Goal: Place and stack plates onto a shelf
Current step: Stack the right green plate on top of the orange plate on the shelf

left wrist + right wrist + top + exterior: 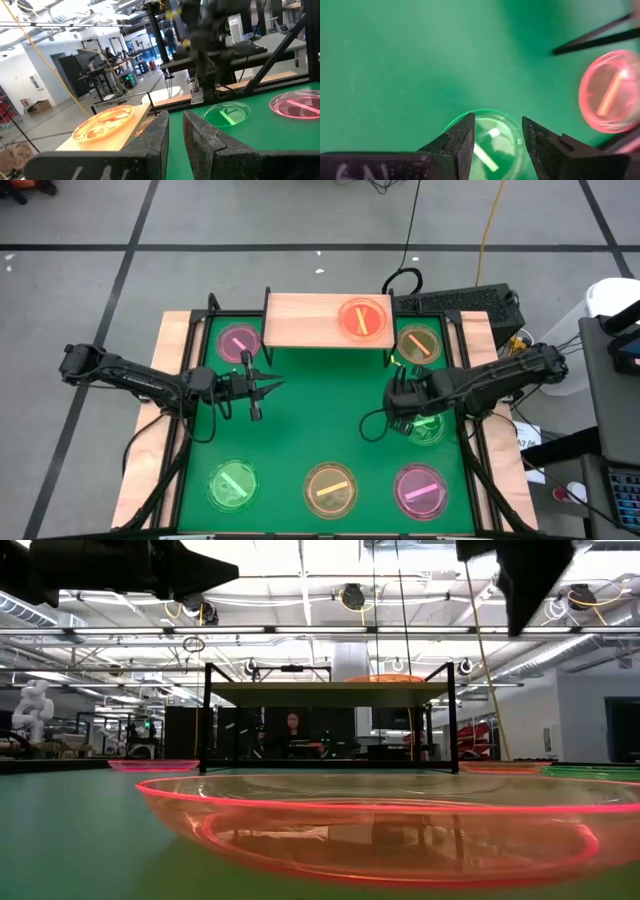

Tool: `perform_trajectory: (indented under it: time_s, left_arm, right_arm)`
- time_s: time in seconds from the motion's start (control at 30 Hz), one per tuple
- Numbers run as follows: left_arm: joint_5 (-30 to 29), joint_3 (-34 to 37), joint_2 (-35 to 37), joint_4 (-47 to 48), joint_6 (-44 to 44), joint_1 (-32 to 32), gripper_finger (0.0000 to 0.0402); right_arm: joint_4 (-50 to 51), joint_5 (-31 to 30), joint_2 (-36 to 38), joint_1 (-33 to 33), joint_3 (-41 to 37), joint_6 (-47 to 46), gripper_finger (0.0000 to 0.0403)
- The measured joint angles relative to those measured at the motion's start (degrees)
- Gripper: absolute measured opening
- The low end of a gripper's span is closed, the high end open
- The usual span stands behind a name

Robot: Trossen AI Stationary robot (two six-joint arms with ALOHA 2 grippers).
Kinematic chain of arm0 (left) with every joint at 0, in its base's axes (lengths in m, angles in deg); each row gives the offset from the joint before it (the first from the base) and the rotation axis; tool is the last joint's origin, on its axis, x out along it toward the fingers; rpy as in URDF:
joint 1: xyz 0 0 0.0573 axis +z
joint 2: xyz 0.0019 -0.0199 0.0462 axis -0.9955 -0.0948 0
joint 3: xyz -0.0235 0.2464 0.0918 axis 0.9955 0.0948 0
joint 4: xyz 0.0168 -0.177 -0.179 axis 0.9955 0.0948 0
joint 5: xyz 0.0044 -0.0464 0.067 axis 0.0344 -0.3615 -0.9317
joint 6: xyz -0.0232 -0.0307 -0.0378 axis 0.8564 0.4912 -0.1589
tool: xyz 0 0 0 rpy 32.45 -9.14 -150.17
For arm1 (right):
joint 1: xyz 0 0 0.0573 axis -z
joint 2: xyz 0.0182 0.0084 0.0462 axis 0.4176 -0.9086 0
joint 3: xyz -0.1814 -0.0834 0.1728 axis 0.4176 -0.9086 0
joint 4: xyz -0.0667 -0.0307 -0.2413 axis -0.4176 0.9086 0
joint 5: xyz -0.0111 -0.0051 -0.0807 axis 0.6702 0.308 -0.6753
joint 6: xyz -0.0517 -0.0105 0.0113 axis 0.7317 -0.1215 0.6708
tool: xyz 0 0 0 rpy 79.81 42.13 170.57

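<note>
Plates lay spread on the green mat, and the light-wood shelf stood at the far edge of it, beyond both claws. One orange plate rested on the right part of the shelf board.

The right gripper pointed down at the mat. Its fingers were spread apart and empty, and a green plate lay on the mat directly below the gap between them, not touched as far as the wrist view showed. A pink plate lay near, off to one side of this claw.

The left gripper hung above the mat, in front of the shelf's left end, with its fingers nearly closed and nothing between them. Another pink plate lay just beyond it, beside the shelf.
</note>
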Motion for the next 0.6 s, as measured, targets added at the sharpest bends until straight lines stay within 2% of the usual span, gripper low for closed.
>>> perform_trajectory:
  time_s: [0.1, 0.2, 0.4, 0.6]
  left_arm:
    - [0.0, 0.0, 0.0, 0.03, -0.01, 0.0, 0.0062]
    - [0.0, 0.0, -0.01, 0.09, 0.37, 0.0, 0.0062]
    - [0.02, 0.0, 0.0, 1.12, 0.41, 0.0, 0.0062]
    - [0.02, 0.0, 0.0, 2.04, 0.21, 0.0, 0.0062]
  right_arm:
    - [2.7, -2.47, -2.47, -1.23, 3.91, -0.24, 0.0142]
    - [2.4, -1.14, -5.34, -2.85, 2.54, -0.75, 0.0142]
    - [-5.19, 5.95, -8.73, -6.4, -7.47, -1.95, 0.0149]
    - [-16.91, 11.03, -8.61, -8.29, -18.24, -9.74, 0.0201]
